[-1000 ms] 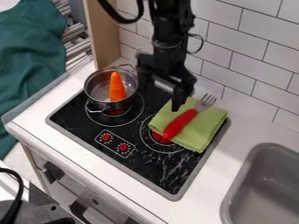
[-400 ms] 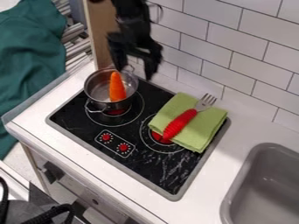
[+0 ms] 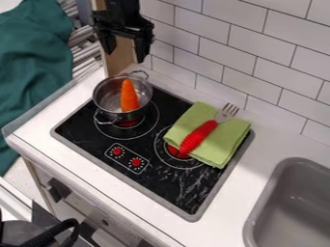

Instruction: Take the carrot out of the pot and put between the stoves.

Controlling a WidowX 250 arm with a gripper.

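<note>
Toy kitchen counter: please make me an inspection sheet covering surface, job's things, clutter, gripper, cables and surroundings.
Surface: black cooktop set in white counter; pale streaks toward its near corner.
Job's things: orange carrot inside metal pot, which sits on the left burner.
Clutter: folded green cloth partly covering the right burner, red-handled fork lying across it.
Gripper: black gripper open above the pot, holding nothing.
Cables: black cable at lower left.
Surroundings: white tiled wall, gray sink, dark green fabric.
</note>
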